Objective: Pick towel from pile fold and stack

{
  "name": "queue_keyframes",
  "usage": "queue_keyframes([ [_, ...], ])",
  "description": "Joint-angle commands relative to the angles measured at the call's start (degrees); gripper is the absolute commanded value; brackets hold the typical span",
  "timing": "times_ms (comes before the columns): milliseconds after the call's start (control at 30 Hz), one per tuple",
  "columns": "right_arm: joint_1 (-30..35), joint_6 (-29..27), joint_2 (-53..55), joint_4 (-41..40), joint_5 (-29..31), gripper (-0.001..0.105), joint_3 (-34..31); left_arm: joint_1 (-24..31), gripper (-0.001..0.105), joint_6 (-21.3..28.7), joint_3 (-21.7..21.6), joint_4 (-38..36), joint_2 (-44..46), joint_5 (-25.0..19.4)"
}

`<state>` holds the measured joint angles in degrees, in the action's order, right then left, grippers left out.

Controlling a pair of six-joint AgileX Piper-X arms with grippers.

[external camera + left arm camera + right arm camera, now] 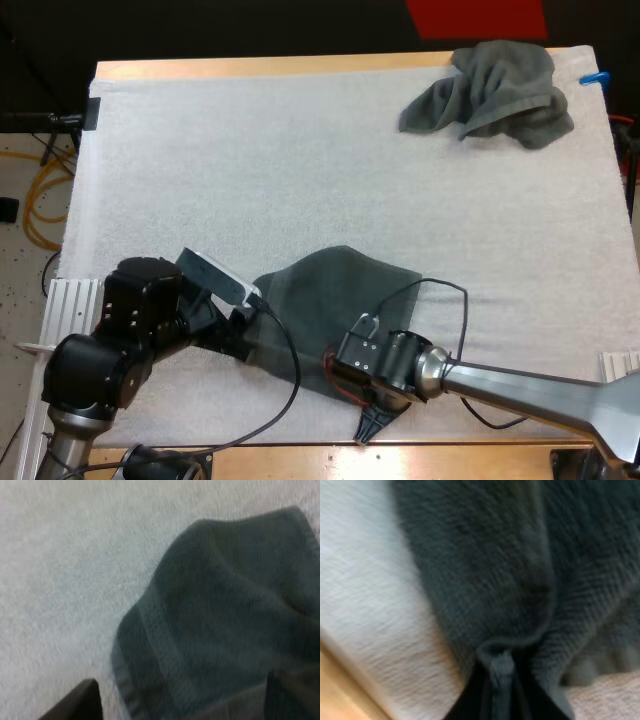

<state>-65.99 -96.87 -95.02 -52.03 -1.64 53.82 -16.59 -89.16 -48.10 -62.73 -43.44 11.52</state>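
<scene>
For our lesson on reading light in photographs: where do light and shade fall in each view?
High view: even light on the white mat, no glare. Left wrist view: the towel reads dark against the pale mat, its folds shaded. Right wrist view: the mat is bright beside the towel, which is darkest in the crease pinched by the right gripper.

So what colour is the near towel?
The towel is plain dark grey-green; the right wrist view shows it best.

Right gripper (501, 680) pinching a bunched fold of dark towel (515, 565), black fingers (470, 702) pressing both sides, white mat (365, 595) alongside, wooden table (335, 695) beyond
</scene>
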Motion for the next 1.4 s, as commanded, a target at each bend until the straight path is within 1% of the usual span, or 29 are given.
queue_keyframes([
  [0, 0.64, 0.72, 0.48, 0.38, 1.64, 0.000, -0.45, -0.25, 0.064, 1.20, 1.36, -0.16, -0.11, -0.54],
  [100, 1.71, 0.72, 0.48, 1.18, 1.64, 0.000, -0.64, -0.54, 0.064, 1.63, 5.11, -0.45, -0.11, -0.54],
  [167, 1.82, 0.72, 0.48, 1.79, 1.64, 0.000, -0.64, -1.46, 0.064, 2.76, 8.23, -0.45, -0.11, -0.54],
  [233, 1.82, 0.72, 0.48, 1.97, 1.64, 0.000, -0.64, -2.50, 0.064, 4.44, 9.88, 0.02, -0.11, -0.65],
  [300, 1.82, 0.72, 0.48, 1.95, 1.64, 0.000, -0.64, -3.85, 0.064, 4.76, 11.26, 0.52, -0.11, -0.67],
  [367, 1.82, 0.72, 0.48, 1.95, 1.64, 0.000, -0.64, -5.23, 0.064, 4.76, 12.46, 1.71, -0.23, -1.86],
  [467, 1.82, 0.72, 0.48, 1.95, 1.64, 0.000, -0.64, -5.60, 0.064, 5.11, 12.95, 3.11, -2.02, -5.00],
  [500, 1.82, 0.72, 0.48, 1.95, 1.64, 0.000, -0.64, -5.60, 0.064, 5.32, 12.95, 3.25, -2.76, -5.26],
  [567, 1.82, 0.72, 0.48, 1.95, 1.64, 0.000, -0.64, -5.60, 0.064, 5.68, 12.95, 3.74, -6.38, -7.06],
  [700, 1.82, 0.72, 0.48, 1.95, 1.64, 0.000, -0.64, -5.60, 0.060, 5.40, 12.95, 5.92, -12.05, -8.70],
  [767, 1.82, 0.72, 0.48, 1.95, 1.64, 0.000, -0.64, -5.60, 0.060, 5.30, 12.95, 6.96, -15.20, -10.70],
  [900, 1.82, 0.72, 0.48, 1.95, 1.64, 0.000, -0.64, -5.60, 0.059, 4.15, 12.95, 7.31, -19.22, -11.52],
  [1000, 1.82, 0.72, 0.48, 1.95, 1.64, 0.000, -0.64, -5.60, 0.049, 3.25, 12.95, 7.13, -21.77, -11.52],
  [1033, 1.82, 0.72, 0.48, 1.95, 1.64, 0.000, -0.64, -5.60, 0.042, 2.86, 12.95, 7.24, -22.32, -11.52],
  [1067, 1.82, 0.72, 0.48, 1.95, 1.64, 0.000, -0.64, -5.60, 0.032, 2.52, 12.95, 7.27, -22.75, -11.52],
  [1100, 1.82, 0.72, 0.48, 1.95, 1.64, 0.000, -0.64, -5.60, 0.026, 2.24, 12.95, 7.37, -22.82, -11.52],
  [1167, 1.82, 0.72, 0.48, 1.83, 1.64, 0.000, -0.64, -5.60, 0.001, 1.27, 12.64, 7.76, -22.54, -11.52],
  [1233, 1.82, 1.09, 0.90, 1.70, 2.53, 0.000, -0.64, -5.60, 0.000, 1.15, 11.76, 7.75, -22.23, -11.52],
  [1300, 1.82, 1.12, 2.00, 1.68, 5.42, 0.000, -0.64, -5.60, 0.000, 1.18, 10.50, 7.54, -21.71, -11.52],
  [1333, 1.82, 1.12, 3.37, 1.44, 8.13, 0.000, -0.64, -5.60, 0.000, 1.18, 9.49, 7.38, -21.24, -11.52],
  [1367, 1.92, 1.12, 5.30, 1.09, 12.30, 0.000, -0.64, -5.60, 0.000, 1.18, 8.01, 7.29, -20.47, -11.52],
])
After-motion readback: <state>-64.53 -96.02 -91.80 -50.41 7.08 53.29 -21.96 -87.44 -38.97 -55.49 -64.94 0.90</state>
